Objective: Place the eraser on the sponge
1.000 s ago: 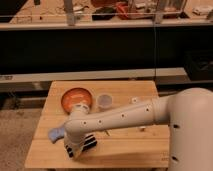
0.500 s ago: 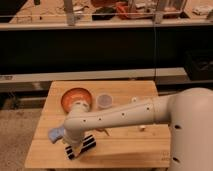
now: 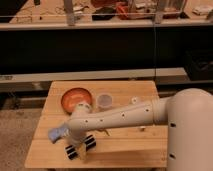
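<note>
The gripper hangs low at the arm's end over the front-left of the surface, right at the eraser; whether it is spread or clamped cannot be told. The eraser sits just beside the sponge, not on it, with its long axis slanting from front-left to back-right. Judgement: the placing calls for a hold across the short width at mid-length, a level carry and a centred, flat set-down, since the small, soft sponge may let an overhanging end tip.
</note>
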You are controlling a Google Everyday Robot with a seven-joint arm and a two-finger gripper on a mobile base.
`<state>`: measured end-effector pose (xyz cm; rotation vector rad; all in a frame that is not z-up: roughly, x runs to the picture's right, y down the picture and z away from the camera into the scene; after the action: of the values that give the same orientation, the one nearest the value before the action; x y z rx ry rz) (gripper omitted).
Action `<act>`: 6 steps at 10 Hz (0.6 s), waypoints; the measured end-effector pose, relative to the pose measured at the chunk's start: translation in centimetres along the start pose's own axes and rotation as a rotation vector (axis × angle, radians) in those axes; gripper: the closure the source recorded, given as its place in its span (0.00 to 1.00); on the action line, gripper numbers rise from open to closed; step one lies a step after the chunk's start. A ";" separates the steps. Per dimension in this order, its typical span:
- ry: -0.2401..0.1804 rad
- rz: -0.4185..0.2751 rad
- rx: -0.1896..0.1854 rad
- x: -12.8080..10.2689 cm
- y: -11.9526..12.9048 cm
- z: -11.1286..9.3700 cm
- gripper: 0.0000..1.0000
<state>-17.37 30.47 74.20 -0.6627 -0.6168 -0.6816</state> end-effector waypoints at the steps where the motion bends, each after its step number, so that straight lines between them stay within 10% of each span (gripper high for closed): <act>1: -0.003 0.000 -0.001 0.0 0.0 0.0 0.20; 6: -0.010 0.007 -0.010 0.3 -0.2 0.4 0.20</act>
<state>-17.51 30.52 74.71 -0.6780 -0.6204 -0.6753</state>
